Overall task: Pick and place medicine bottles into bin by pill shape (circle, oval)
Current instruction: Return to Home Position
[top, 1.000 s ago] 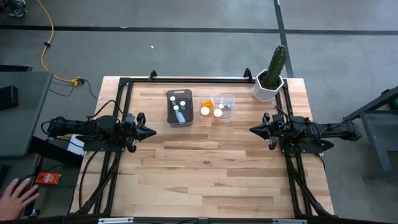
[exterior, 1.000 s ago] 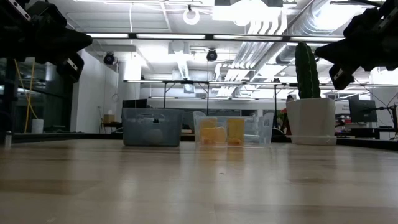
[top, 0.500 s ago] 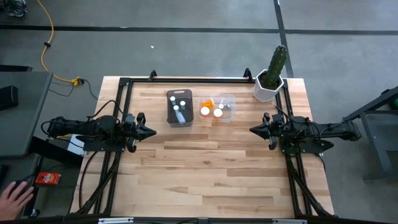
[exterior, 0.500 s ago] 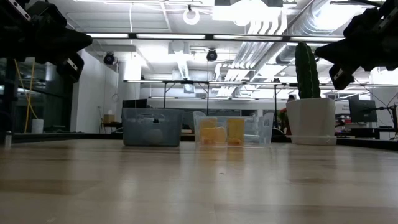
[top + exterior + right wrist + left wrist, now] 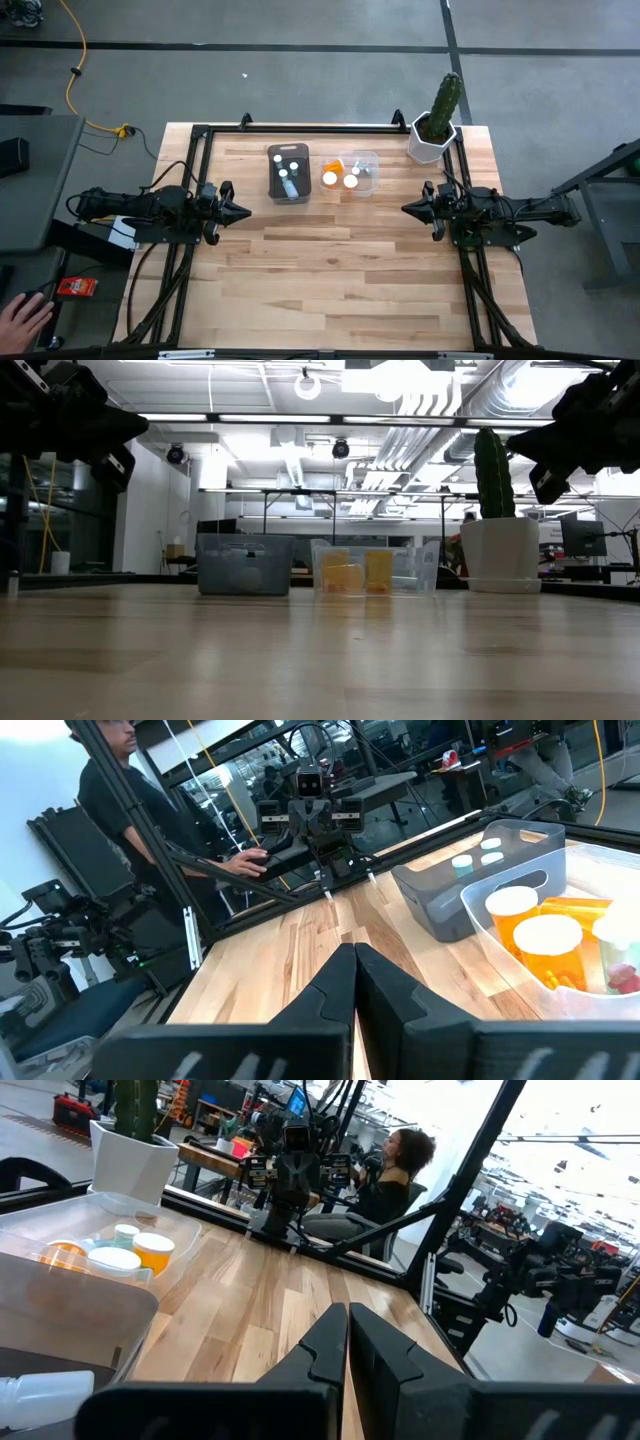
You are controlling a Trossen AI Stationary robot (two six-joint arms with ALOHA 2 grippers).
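A grey bin [image 5: 288,172] at the table's far middle holds several clear-bluish bottles with white caps [image 5: 289,185]. Beside it a clear bin [image 5: 350,173] holds orange bottles with white caps [image 5: 331,177], also in the right wrist view [image 5: 545,945] and the left wrist view [image 5: 150,1250]. My left gripper [image 5: 246,211] is shut and empty at the table's left side. My right gripper [image 5: 405,209] is shut and empty at the right side. Both hang above the table, apart from the bins.
A cactus in a white pot [image 5: 436,125] stands at the far right corner. A black frame [image 5: 300,128] runs along the table's far edge and sides. A person's hand [image 5: 22,318] shows off the table at the near left. Bare wood lies before the bins.
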